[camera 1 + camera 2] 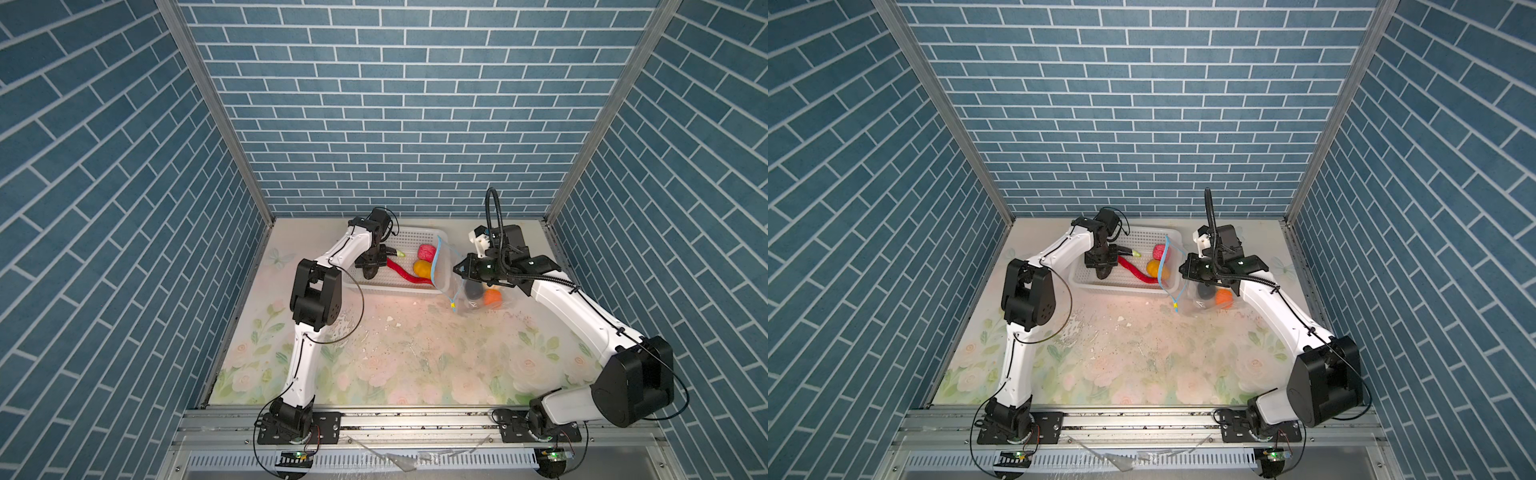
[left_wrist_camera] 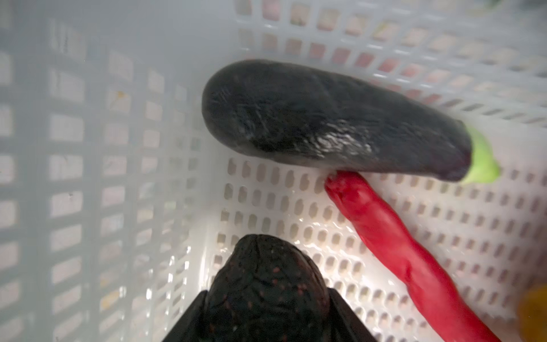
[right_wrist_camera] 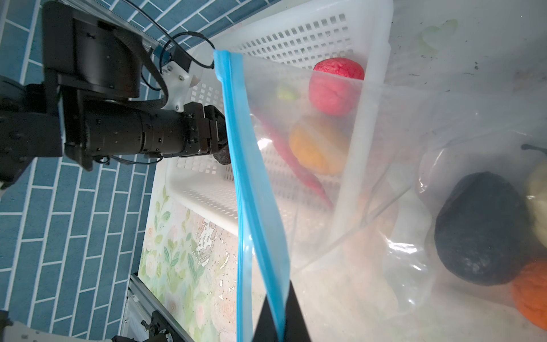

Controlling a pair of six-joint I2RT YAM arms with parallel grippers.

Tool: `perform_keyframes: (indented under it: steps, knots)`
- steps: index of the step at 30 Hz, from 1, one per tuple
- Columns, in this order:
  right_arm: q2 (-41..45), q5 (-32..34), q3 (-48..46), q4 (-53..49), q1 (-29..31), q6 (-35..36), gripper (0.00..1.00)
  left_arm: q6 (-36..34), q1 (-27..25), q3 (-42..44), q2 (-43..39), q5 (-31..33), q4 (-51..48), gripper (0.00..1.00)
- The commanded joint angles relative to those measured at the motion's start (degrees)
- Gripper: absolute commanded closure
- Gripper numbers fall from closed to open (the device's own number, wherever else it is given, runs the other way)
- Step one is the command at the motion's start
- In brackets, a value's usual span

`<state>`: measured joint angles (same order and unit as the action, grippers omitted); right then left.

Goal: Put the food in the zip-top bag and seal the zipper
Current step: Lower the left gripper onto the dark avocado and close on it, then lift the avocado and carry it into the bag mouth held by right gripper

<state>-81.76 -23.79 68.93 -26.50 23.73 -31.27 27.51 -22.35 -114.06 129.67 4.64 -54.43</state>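
My left gripper (image 1: pixel 370 266) (image 2: pixel 266 314) reaches down into the white basket (image 1: pixel 399 237), shut on a black lump (image 2: pixel 263 284) of food. Beside it lie a dark aubergine-shaped piece (image 2: pixel 325 118), a red chilli (image 1: pixel 405 274) (image 2: pixel 399 237), a pink piece (image 1: pixel 426 251) and a yellow-orange piece (image 1: pixel 422 268). My right gripper (image 1: pixel 459 268) (image 3: pixel 278 322) is shut on the blue zipper (image 3: pixel 251 177) (image 1: pixel 435 266), holding the zip-top bag (image 3: pixel 384 177) up with its mouth facing the basket. Inside the bag rest a black lump (image 3: pixel 479 231), an orange piece (image 1: pixel 492 297) and a cream piece (image 3: pixel 538 201).
The basket stands at the back of the floral table (image 1: pixel 395 357), close to the brick back wall. The zipper's yellow tab (image 1: pixel 453 307) hangs low near the tabletop. Small white crumbs (image 1: pixel 390 319) lie in front of the basket.
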Motion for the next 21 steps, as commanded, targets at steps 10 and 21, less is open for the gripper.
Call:
perform_keyframes:
  steps: [10, 21]
  knots:
    - [-0.85, -0.47, 1.56, 0.73, 0.19, -0.9, 1.0, -1.86, -3.45, 14.74, -16.71, -11.03, 11.79, 0.54]
    - [-1.16, -0.74, 1.83, 0.75, 0.18, -1.08, 1.0, -6.6, -10.76, 30.21, -33.51, -22.81, 30.25, 0.57]
